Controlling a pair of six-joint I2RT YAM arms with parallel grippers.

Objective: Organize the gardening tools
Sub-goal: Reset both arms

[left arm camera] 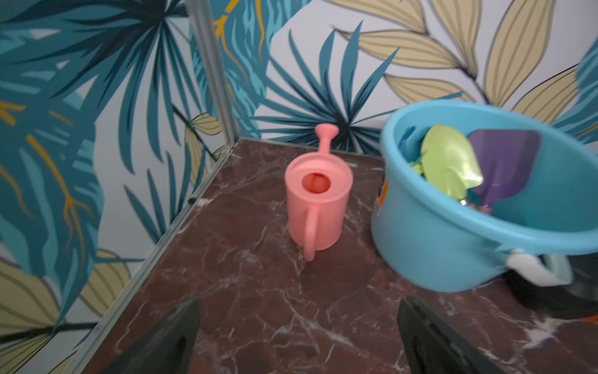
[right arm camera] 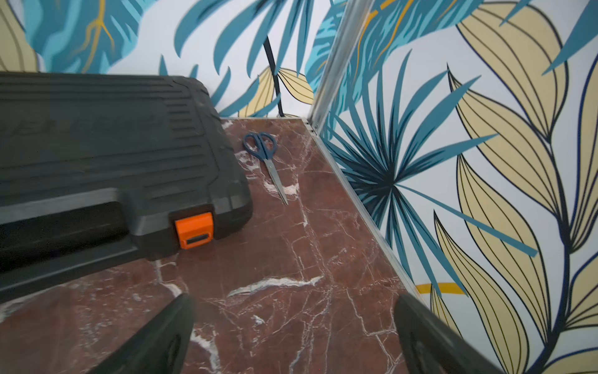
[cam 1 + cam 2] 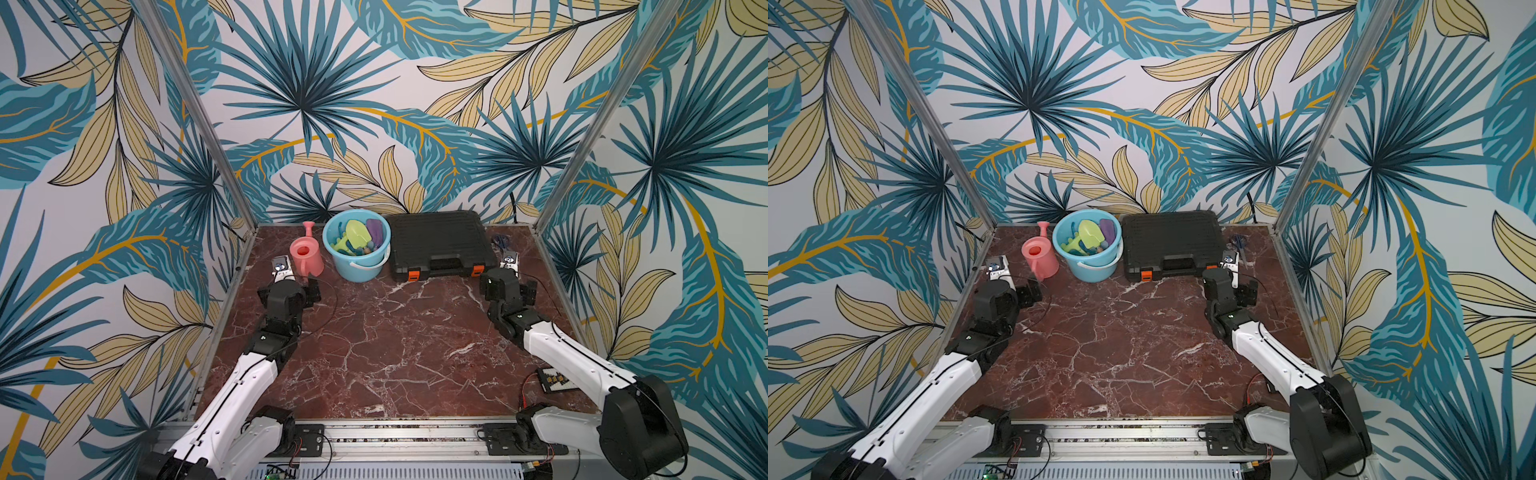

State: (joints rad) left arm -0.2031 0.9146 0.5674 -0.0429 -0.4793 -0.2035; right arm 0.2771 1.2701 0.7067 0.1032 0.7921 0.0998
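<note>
A pink watering can (image 3: 306,255) (image 1: 318,197) stands upright at the back left of the marble table (image 3: 395,332). Beside it a blue bucket (image 3: 359,268) (image 1: 437,246) holds several tools, among them a lime trowel (image 3: 358,233) (image 1: 449,165) and a purple scoop (image 3: 375,229) (image 1: 504,162); the others are half hidden inside. My left gripper (image 1: 297,307) hangs open just in front of the watering can, nothing between its fingers. My right gripper (image 2: 296,304) is open over bare table near the case's front right corner.
A shut black case (image 3: 438,243) (image 2: 97,145) with orange latches lies right of the bucket. Blue-handled scissors (image 2: 265,158) lie between the case and the right frame rail. A small circuit board (image 3: 555,380) sits at the front right. Metal posts stand at the back corners.
</note>
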